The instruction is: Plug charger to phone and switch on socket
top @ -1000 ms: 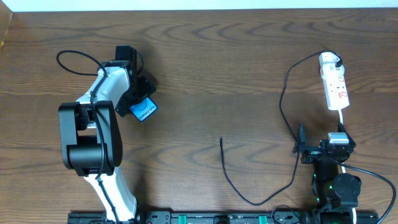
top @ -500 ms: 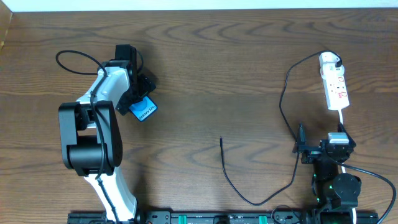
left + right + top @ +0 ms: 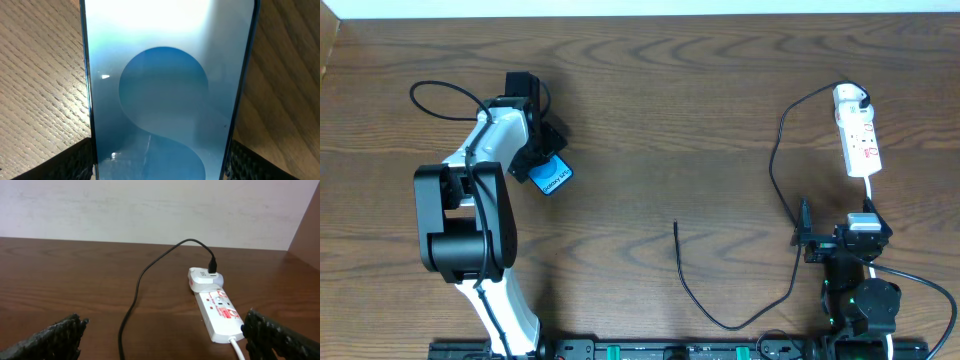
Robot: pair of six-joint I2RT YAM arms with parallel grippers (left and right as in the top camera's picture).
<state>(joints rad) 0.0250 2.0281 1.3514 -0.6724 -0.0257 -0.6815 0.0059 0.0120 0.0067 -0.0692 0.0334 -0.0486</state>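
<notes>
Slim smartphone with blue-cyan screen (image 3: 165, 100): on the left of the brown wooden table (image 3: 670, 100), clamped by its long edges in the left gripper (image 3: 160, 162).
Thin black charger cable (image 3: 775, 170): its white adapter (image 3: 205, 278) is seated in the narrow white power strip (image 3: 220, 312) at far right, and the free tip lies mid-table.
Right gripper (image 3: 162, 335): fingers wide apart, empty, near the strip.

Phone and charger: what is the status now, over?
Left end effector shut on phone. Right end effector open, empty. Charger tip loose on table, adapter in socket. Nothing in the way.
</notes>
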